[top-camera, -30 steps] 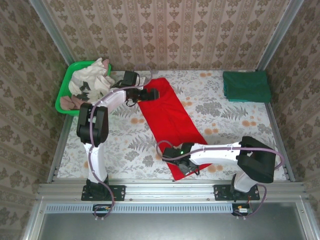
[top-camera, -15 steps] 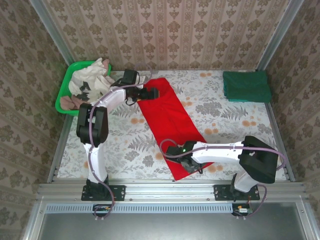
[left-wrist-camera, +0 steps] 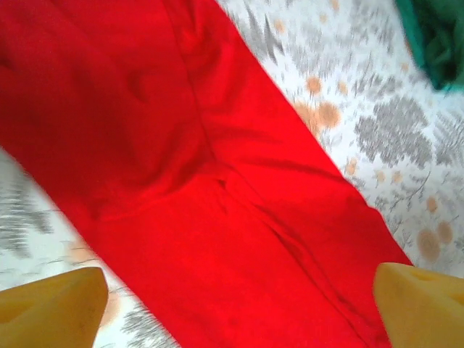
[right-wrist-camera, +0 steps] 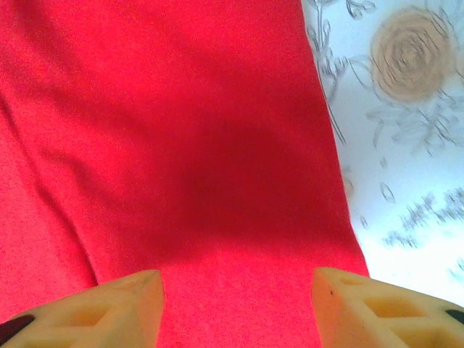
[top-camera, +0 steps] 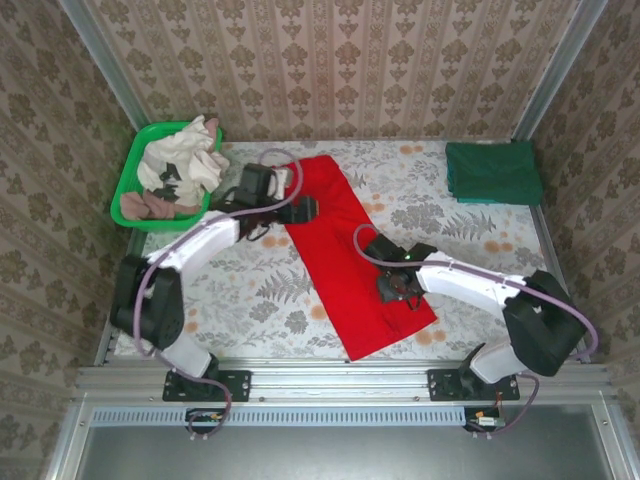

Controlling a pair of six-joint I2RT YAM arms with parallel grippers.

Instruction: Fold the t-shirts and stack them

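Since a second ago my right gripper [top-camera: 393,287] has left the near end of the red t-shirt [top-camera: 335,250] and swung up to its right-hand edge, about midway along. My left gripper [top-camera: 303,209] has slid a little nearer along the far left edge. My left hand is spread wide and my right part open, with nothing pinched. On the right wrist view the fingers [right-wrist-camera: 123,304] stand apart over red cloth, and on the left the fingers [left-wrist-camera: 51,308] frame a creased stretch of it. Whether the pads actually touch the fabric I cannot tell, the views being close and blurred. The shirt lies as a long narrow strip slanting across the table [top-camera: 250,290], so I judge I am setting myself at opposite edges to fold it across its length. The green t-shirt [top-camera: 493,172] sits folded in the far right corner, well apart, likely the base of the stack. A basket [top-camera: 128,180] of other clothes sits at far left.
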